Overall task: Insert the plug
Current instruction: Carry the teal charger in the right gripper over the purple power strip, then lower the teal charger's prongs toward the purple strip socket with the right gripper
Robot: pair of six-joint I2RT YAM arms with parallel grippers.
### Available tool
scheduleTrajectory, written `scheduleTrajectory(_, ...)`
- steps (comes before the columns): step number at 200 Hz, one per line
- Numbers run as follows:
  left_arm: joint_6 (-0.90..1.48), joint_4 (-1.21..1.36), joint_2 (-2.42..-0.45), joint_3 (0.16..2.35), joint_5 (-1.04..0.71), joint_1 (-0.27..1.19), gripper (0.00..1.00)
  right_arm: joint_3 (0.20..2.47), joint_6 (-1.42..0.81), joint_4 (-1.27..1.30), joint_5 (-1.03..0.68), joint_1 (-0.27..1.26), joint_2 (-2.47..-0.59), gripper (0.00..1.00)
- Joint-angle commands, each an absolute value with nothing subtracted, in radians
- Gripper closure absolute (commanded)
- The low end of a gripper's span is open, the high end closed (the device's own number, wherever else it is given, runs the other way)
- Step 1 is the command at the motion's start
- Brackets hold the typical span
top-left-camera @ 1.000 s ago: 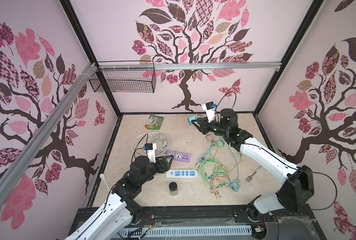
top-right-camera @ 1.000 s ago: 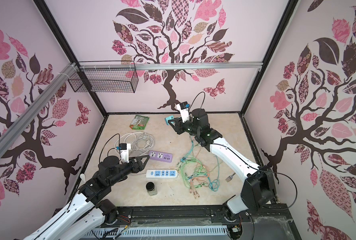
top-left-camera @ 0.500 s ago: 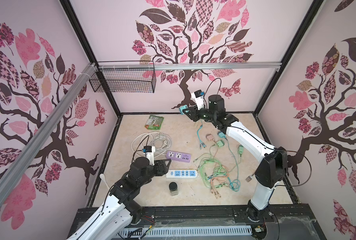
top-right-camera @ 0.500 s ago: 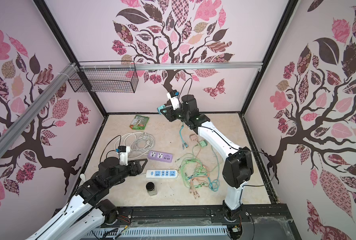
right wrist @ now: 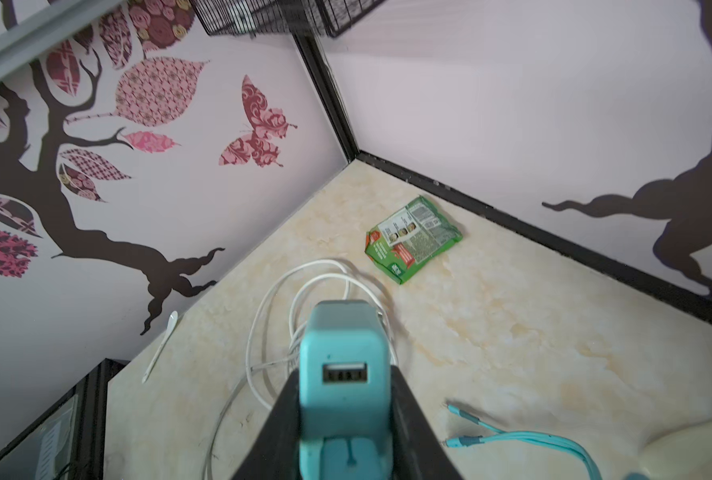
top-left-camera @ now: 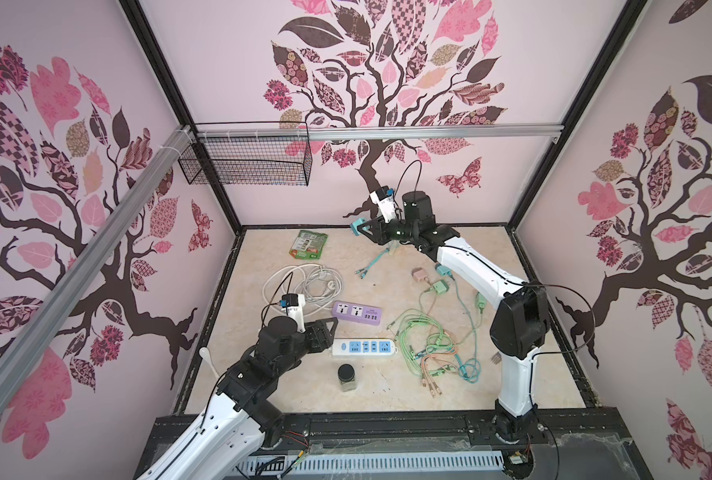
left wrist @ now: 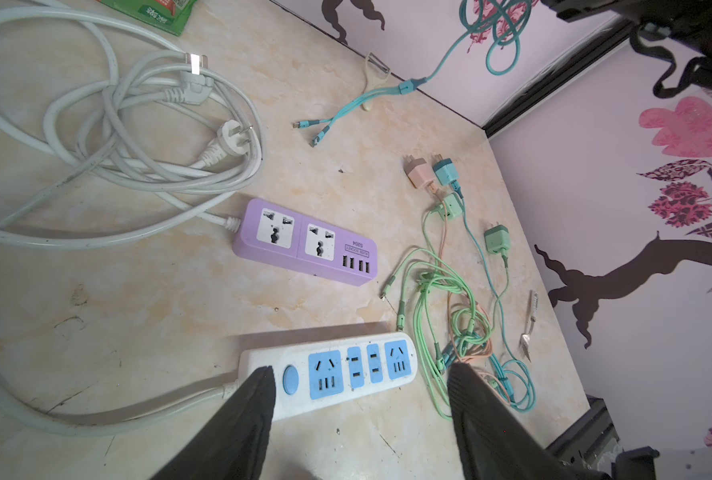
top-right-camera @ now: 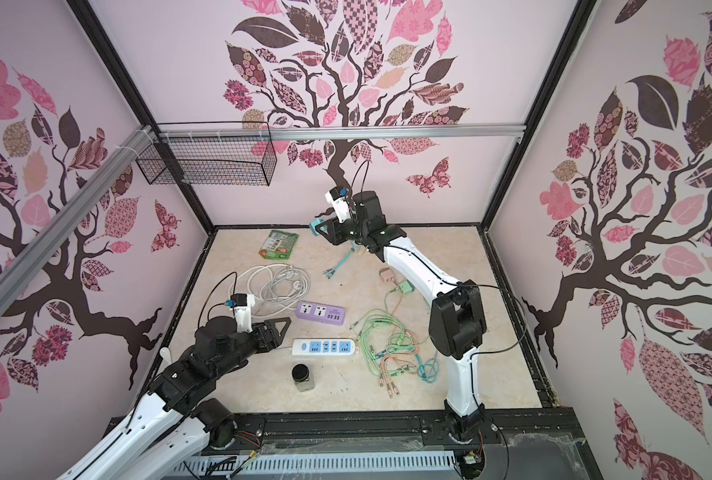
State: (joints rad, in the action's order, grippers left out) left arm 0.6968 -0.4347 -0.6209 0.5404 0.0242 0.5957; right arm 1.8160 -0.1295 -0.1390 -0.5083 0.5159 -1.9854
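Beige table (top-left-camera: 387,399), green packet by the back wall (top-left-camera: 271,203), white power strip (top-left-camera: 364,347) toward the front, purple power strip (top-left-camera: 356,312) just behind, left gripper (left wrist: 360,368) spread wide at the white one's end, right gripper (top-left-camera: 360,228) up high at the back, squeezing the teal plug (right wrist: 344,345).

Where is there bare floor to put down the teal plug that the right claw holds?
Bare for the teal plug: the patch between the purple strip, the pink adapter and the teal cable end; also the front, between the jar and the cable tangle. Crowded: that tangle and the white cord coil.
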Motion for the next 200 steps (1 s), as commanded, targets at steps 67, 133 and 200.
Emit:
scheduleTrajectory(67, 0.716, -0.320, -0.906, 0.565, -0.022, 0.506, 0.37, 1.581, -0.008, -0.139, -0.606, 0.539, -1.977, 0.83)
scheduleTrajectory(133, 0.706, -0.208, -1.013, 0.545, -0.178, 0.309, 0.48, 1.655, 0.092, -0.274, -0.547, 0.602, -2.004, 0.83)
scheduleTrajectory(200, 0.704, -0.098, -1.200, 0.580, -0.276, 0.279, 0.59, 1.657, 0.157, -0.336, -0.474, 0.648, -2.018, 0.83)
